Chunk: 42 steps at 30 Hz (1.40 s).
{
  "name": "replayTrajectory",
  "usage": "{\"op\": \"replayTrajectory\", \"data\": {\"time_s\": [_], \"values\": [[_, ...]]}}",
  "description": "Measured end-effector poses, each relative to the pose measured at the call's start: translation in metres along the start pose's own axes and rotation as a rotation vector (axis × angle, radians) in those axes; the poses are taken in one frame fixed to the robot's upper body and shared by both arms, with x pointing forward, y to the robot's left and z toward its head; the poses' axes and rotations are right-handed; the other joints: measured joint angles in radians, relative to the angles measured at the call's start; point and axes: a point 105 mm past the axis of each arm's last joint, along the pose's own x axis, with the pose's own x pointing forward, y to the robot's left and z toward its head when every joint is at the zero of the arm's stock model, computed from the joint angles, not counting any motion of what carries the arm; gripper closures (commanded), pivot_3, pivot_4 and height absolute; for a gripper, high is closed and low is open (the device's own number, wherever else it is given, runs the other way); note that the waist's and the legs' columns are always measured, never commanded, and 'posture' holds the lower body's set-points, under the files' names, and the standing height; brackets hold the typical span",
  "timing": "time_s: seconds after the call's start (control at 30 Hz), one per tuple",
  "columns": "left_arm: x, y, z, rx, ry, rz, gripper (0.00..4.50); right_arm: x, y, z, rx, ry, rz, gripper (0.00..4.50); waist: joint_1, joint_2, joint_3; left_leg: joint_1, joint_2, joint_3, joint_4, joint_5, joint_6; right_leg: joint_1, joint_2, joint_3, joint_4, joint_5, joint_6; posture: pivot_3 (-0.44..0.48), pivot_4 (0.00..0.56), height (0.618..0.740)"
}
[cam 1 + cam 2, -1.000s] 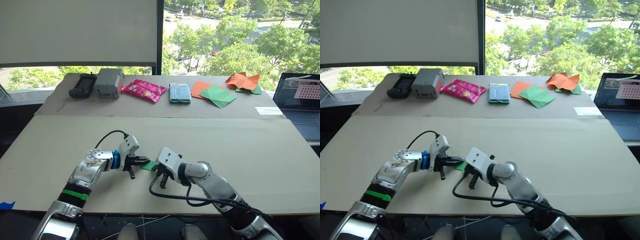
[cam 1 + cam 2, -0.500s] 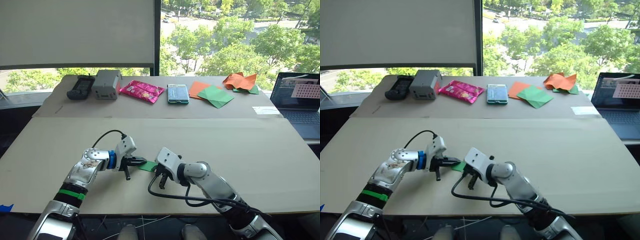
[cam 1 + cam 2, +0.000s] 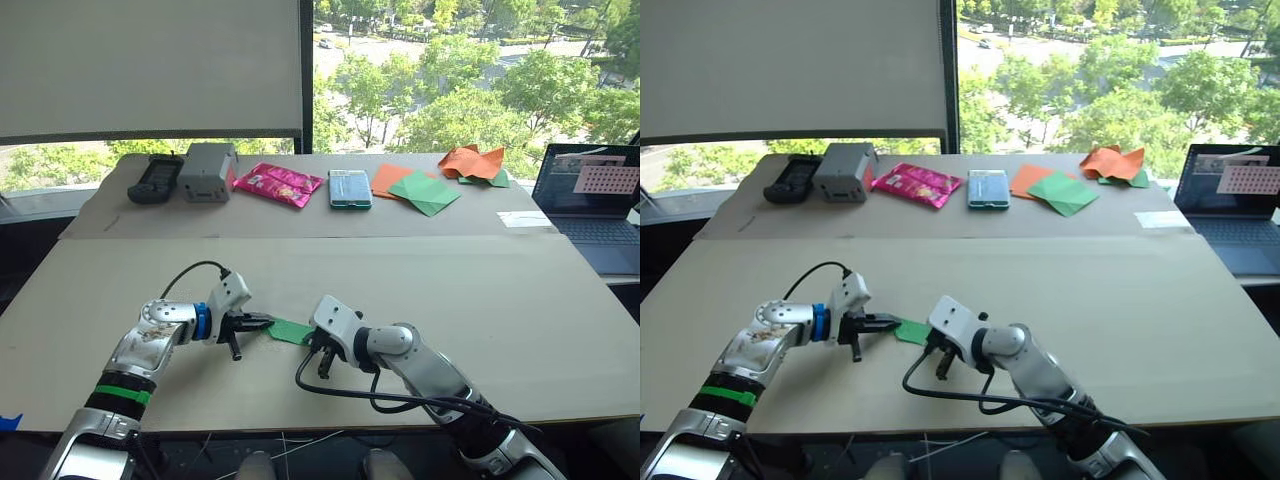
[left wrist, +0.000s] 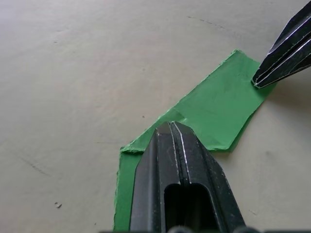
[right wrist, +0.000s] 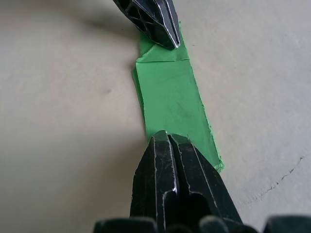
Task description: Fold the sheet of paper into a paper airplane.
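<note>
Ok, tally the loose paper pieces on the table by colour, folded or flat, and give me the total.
Bright green, folded strip between the left gripper and right gripper: 1
Duller green, at the far edge: 2, the square and a piece under the crumpled orange one
Orange: 2, one flat and one crumpled
Total: 5

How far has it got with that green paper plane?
Some folding looks done: the sheet of paper is already a narrow, layered strip with creases. In hand: the left gripper and right gripper, both shut, press opposite ends of it onto the table. Left: no pointed nose or wings show yet.
</note>
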Motion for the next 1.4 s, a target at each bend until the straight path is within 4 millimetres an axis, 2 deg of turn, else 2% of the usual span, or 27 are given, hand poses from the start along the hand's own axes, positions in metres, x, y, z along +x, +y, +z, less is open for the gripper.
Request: {"op": "replayTrajectory", "data": {"time_s": [0.47,0.67,0.83,0.97,1.17,1.27,1.37,1.4], "values": [[-0.008,0.007,-0.009,-0.036,-0.008,0.047,4.5,-0.001,0.0,-0.001,-0.001,0.005,-0.001,4.47,0.002,0.0,0.0,0.001,0.0,0.0,0.0,-0.001,-0.002,0.0,-0.001,0.0,-0.001,0.0,0.0,0.0,0.15,0.72],[-0.014,0.013,-0.006,-0.04,-0.029,0.093,4.5,-0.001,0.0,0.0,-0.003,0.004,0.001,4.47,0.002,0.0,0.001,0.003,0.0,0.0,0.0,-0.004,-0.007,0.0,-0.001,0.0,-0.001,0.0,0.0,0.0,0.15,0.72],[-0.021,0.008,-0.003,-0.093,-0.083,0.111,4.5,-0.001,-0.002,0.005,-0.013,-0.019,-0.013,4.47,0.001,-0.003,0.005,0.002,0.0,-0.001,0.0,-0.006,-0.01,-0.003,-0.001,0.0,-0.001,0.0,0.0,0.0,0.15,0.72],[-0.031,-0.004,0.005,-0.156,-0.145,0.088,4.5,-0.01,-0.012,0.012,0.01,-0.064,-0.057,4.47,0.002,-0.005,0.007,-0.011,0.0,-0.001,0.0,-0.006,-0.01,-0.015,0.0,0.0,-0.002,0.001,-0.001,0.0,0.15,0.72],[-0.065,-0.02,0.013,-0.171,-0.192,0.085,4.5,-0.045,-0.015,0.049,-0.031,-0.24,-0.093,2.51,0.007,-0.005,0.007,-0.01,0.0,-0.001,-0.002,-0.006,-0.01,-0.017,0.0,0.0,-0.001,0.001,-0.001,0.0,0.15,0.72],[-0.072,-0.03,0.003,-0.202,-0.177,0.079,4.5,-0.06,-0.01,0.054,-0.029,-0.296,-0.088,1.54,0.008,-0.005,0.008,-0.01,0.0,-0.001,-0.003,-0.006,-0.01,-0.017,0.0,0.0,-0.006,0.001,-0.001,0.0,0.15,0.72],[-0.075,-0.033,0.001,-0.207,-0.173,0.096,4.5,-0.067,-0.003,0.053,-0.026,-0.312,-0.061,0.47,0.009,-0.004,0.011,-0.011,0.0,-0.002,-0.004,-0.006,-0.01,-0.017,-0.001,-0.001,-0.014,0.001,-0.002,0.0,0.15,0.72],[-0.075,-0.035,0.001,-0.204,-0.173,0.095,4.24,-0.068,0.0,0.05,-0.014,-0.31,-0.044,0.1,0.008,-0.004,0.012,-0.01,0.0,-0.001,-0.003,-0.006,-0.01,-0.017,-0.002,-0.001,-0.015,0.001,-0.002,0.0,0.15,0.72]]}}
